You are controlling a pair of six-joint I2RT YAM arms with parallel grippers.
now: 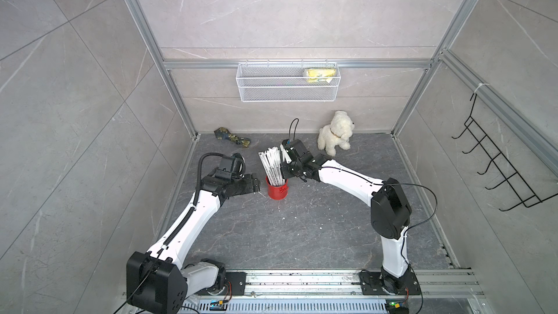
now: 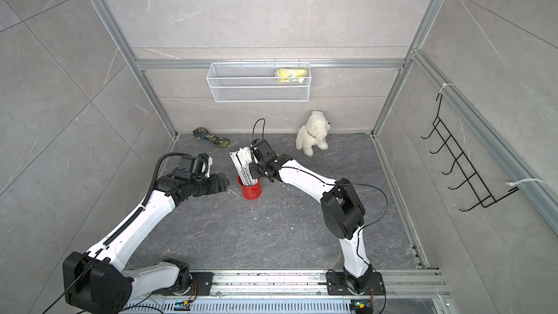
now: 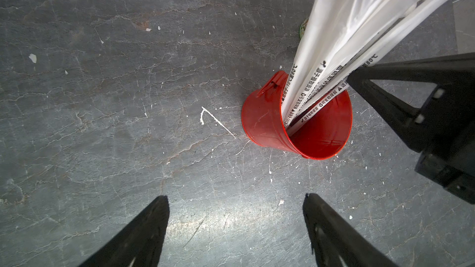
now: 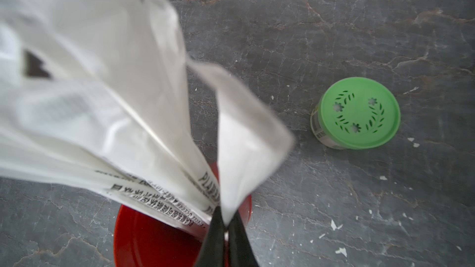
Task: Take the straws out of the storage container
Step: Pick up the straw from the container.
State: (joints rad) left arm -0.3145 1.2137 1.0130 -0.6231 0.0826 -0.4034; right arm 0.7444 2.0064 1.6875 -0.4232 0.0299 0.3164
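The storage container, a red can [image 1: 277, 191] [image 2: 251, 191], stands upright on the dark floor in both top views. A bunch of white paper-wrapped straws [image 1: 271, 163] [image 2: 242, 163] sticks out of it, leaning to the back left. My right gripper [image 4: 226, 224] is above the can's rim, shut on one straw [image 4: 246, 155] that stands apart from the bunch [image 4: 102, 124]. The can [image 4: 144, 242] lies below its jaws. My left gripper [image 3: 235, 201] hovers open over bare floor, just left of the can [image 3: 267, 122], with nothing between its fingers.
A green-lidded jar [image 4: 357, 114] sits on the floor near the can. A white plush dog [image 1: 335, 134] and a floral cloth [image 1: 232, 139] lie at the back wall. A wire mesh basket [image 1: 287, 84] hangs above; a black hook rack [image 1: 498, 170] hangs on the right wall.
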